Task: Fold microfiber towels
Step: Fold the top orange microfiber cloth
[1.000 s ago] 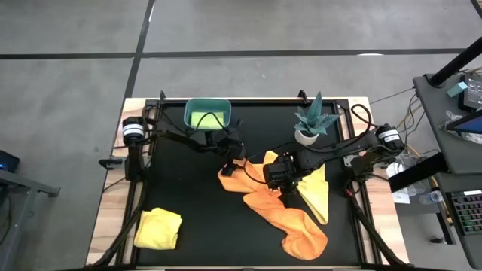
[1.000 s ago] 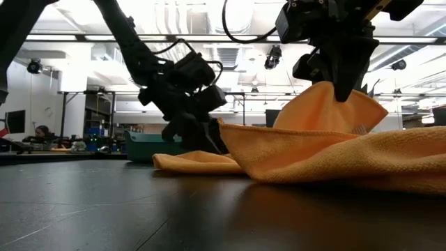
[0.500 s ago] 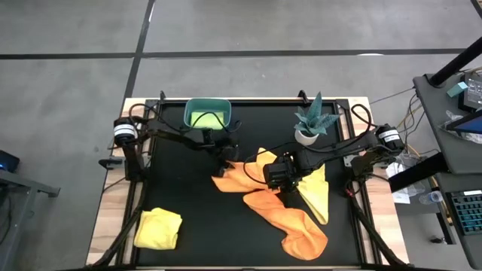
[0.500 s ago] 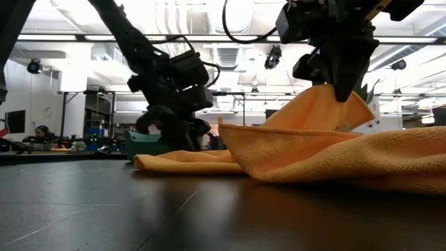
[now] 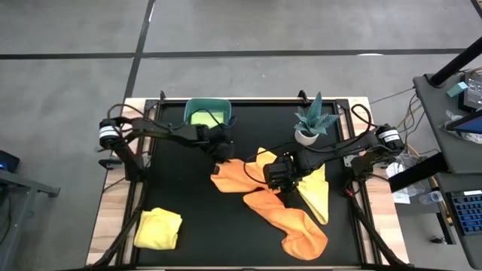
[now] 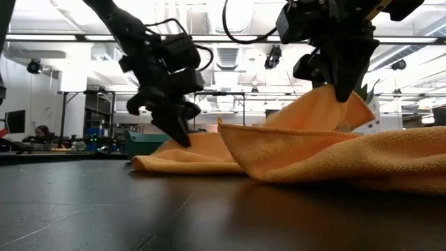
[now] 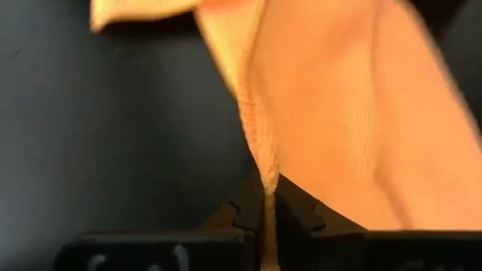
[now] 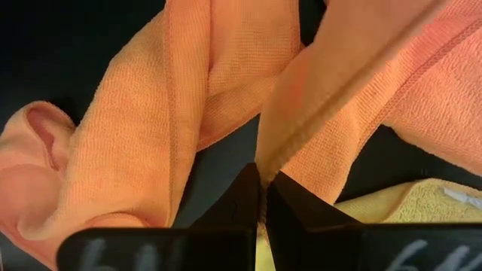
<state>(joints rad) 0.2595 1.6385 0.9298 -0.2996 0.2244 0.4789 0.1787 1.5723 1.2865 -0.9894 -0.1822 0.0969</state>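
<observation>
On black table [image 5: 188, 196], rumpled orange towel [image 5: 233, 177]

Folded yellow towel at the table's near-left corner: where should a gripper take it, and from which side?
Probably the yellow towel by its right-hand edge, coming from above: it lies flat, folded and alone, clear of both busy grippers, left and right.

The premises were an open robotics laboratory or workshop. The black work table [image 5: 188, 218] stood on a grey concrete floor [image 5: 301, 30] marked with dark lines. Across the room, the low view showed exposed ceiling ducting [image 6: 237, 52], strip lighting, equipment racks [image 6: 97, 111] and a seated person [image 6: 42, 132] at a bench.
</observation>
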